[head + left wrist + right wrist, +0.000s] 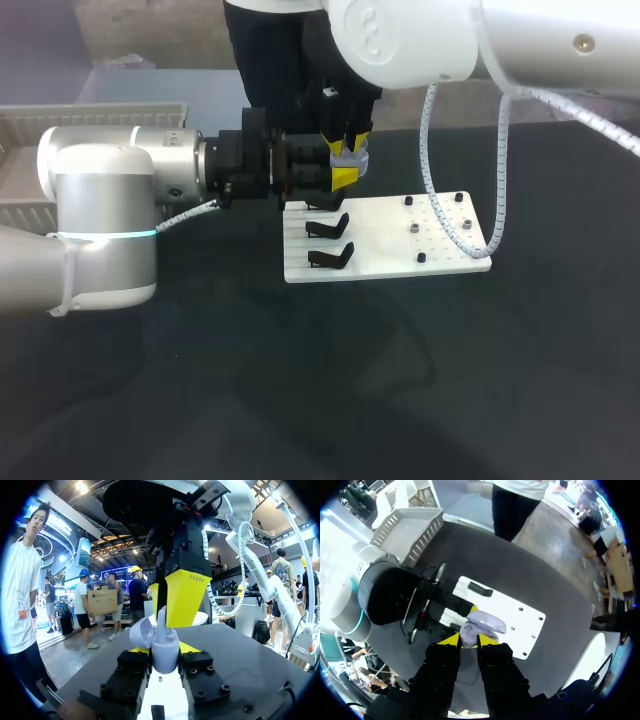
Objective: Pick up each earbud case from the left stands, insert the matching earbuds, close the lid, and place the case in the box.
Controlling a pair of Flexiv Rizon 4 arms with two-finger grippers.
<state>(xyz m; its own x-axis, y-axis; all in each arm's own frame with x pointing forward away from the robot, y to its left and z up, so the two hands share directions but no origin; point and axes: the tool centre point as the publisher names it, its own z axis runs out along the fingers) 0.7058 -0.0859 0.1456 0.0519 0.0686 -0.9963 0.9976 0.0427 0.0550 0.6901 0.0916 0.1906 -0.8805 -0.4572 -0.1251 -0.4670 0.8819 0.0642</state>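
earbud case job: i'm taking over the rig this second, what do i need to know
Left gripper: shut on the earbud case, held off the table near the white board's far edge, lid open.
Right gripper: right over the case, pointing down; grip unclear.
Two black stands on the board are bare.
Done: case picked up.
Earbuds in or not: cannot tell.
Left: close the lid, put the case in the box at far left.
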